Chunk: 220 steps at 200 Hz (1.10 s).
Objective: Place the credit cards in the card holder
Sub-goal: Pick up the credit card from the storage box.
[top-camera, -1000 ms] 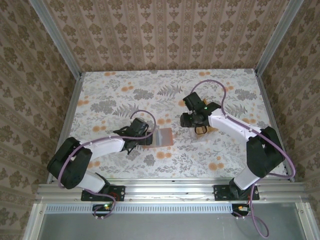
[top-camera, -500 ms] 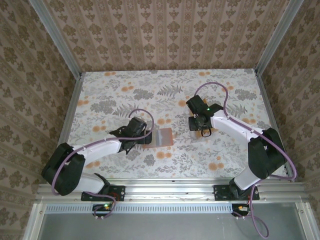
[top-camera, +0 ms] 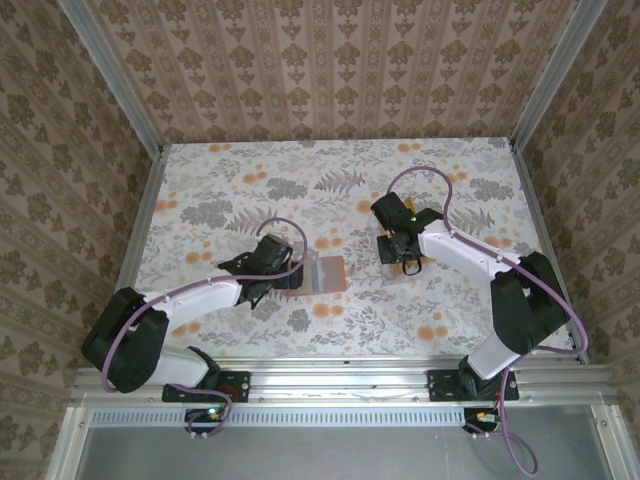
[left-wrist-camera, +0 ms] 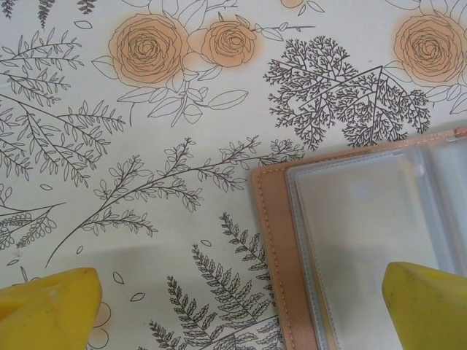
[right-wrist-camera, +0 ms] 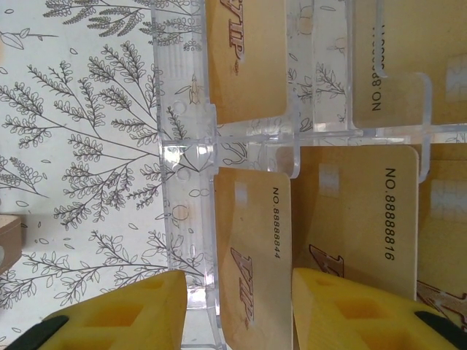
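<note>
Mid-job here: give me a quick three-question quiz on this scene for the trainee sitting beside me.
1. True or false: the card holder lies open on the table.
2. The credit cards stand in: A) a clear plastic rack, B) a metal tin, C) a drawer?
3. Fill in: the card standing between the fingers of the right gripper reads NO. ____.
Key: 1 true; 2 A; 3 88888844.
</note>
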Each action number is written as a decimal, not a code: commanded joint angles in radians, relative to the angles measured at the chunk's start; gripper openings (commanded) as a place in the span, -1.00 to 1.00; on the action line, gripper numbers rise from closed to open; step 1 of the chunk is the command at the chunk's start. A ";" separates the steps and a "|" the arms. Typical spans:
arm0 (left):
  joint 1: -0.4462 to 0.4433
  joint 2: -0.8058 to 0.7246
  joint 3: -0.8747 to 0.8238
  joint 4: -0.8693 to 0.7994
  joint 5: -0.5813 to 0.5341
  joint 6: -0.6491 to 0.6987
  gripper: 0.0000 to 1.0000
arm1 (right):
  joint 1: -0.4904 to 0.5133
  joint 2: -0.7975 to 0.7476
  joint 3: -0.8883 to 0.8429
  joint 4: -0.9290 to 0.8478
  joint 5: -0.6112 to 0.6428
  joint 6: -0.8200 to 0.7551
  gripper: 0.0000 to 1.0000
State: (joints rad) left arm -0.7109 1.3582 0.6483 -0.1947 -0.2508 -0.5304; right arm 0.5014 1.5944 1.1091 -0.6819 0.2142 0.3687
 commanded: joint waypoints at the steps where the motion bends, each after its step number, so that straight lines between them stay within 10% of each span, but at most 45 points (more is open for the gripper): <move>1: 0.009 -0.014 0.014 -0.013 -0.005 0.013 1.00 | -0.007 0.026 -0.020 0.017 -0.035 0.001 -0.21; 220: 0.010 -0.022 -0.002 0.003 0.001 0.004 1.00 | -0.015 -0.057 -0.042 -0.031 0.063 -0.034 -0.27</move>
State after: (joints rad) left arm -0.7109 1.3579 0.6483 -0.1936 -0.2508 -0.5304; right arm 0.4885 1.5612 1.0748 -0.6868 0.2584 0.3462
